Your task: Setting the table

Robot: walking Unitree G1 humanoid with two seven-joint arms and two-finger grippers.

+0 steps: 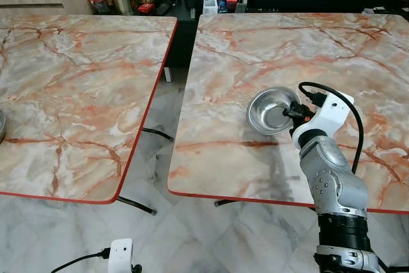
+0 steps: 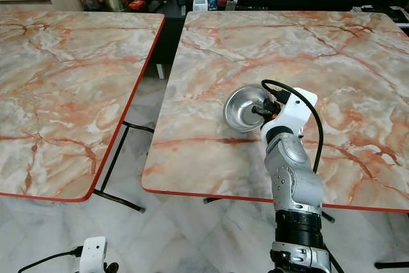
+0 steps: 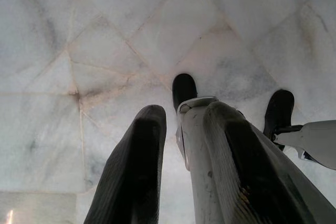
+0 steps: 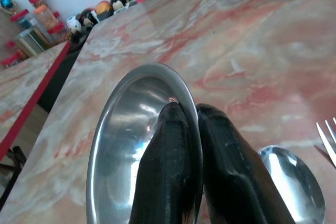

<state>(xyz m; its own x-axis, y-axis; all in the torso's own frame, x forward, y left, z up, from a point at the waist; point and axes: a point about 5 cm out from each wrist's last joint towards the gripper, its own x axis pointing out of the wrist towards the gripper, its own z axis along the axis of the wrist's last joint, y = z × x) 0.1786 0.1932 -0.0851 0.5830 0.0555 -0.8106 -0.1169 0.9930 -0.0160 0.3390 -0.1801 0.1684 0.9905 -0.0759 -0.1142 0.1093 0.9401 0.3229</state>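
The right gripper [image 4: 190, 121], jaws pinched on the near rim of the steel bowl [image 1: 273, 110] over the right-hand marble table [image 1: 358, 49], should lower it level beside the spoon [image 4: 291, 179] and fork [image 4: 328, 137] before releasing; left gripper [image 3: 181, 129] hangs idle, jaws narrowly parted.

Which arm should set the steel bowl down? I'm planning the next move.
Right. Its end effector is already clamped on the steel bowl's rim over the right table; the left end effector hangs near the floor.
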